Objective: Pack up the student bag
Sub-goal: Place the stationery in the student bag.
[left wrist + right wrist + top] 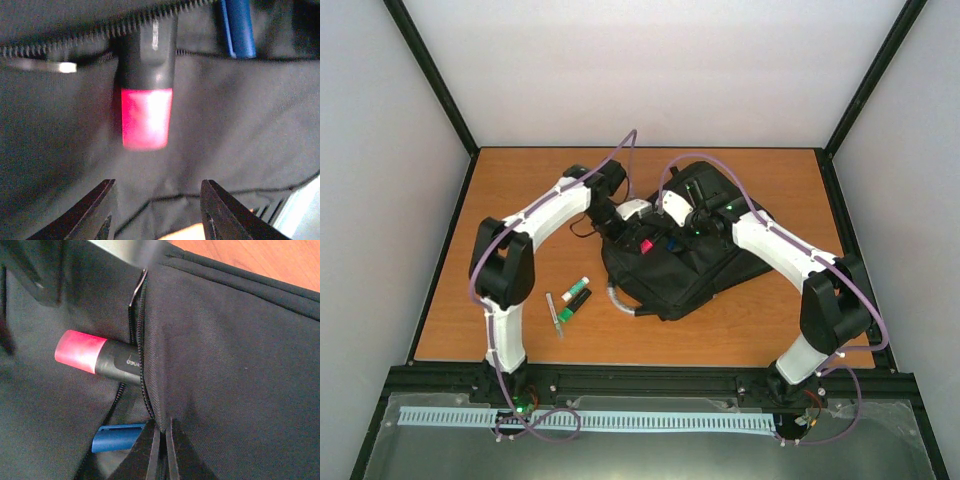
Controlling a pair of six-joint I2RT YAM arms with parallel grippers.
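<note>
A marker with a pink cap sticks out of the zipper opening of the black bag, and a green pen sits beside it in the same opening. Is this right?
Not quite: the pen beside the pink-capped marker is blue, not green, as the right wrist view shows. Both do stick out of the zipper opening of the black bag.

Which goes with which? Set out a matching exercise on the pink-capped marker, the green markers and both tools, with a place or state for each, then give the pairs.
Things:
1. pink-capped marker
2. green markers
3. left tool
4. right tool

Place or state:
a. lying on the table, left of the student bag
b. shut, at the zip edge
c. open, nothing between the fingers
d. sticking out of the bag's zip opening

Pairs: 1-d, 2-a, 3-c, 4-b.
</note>
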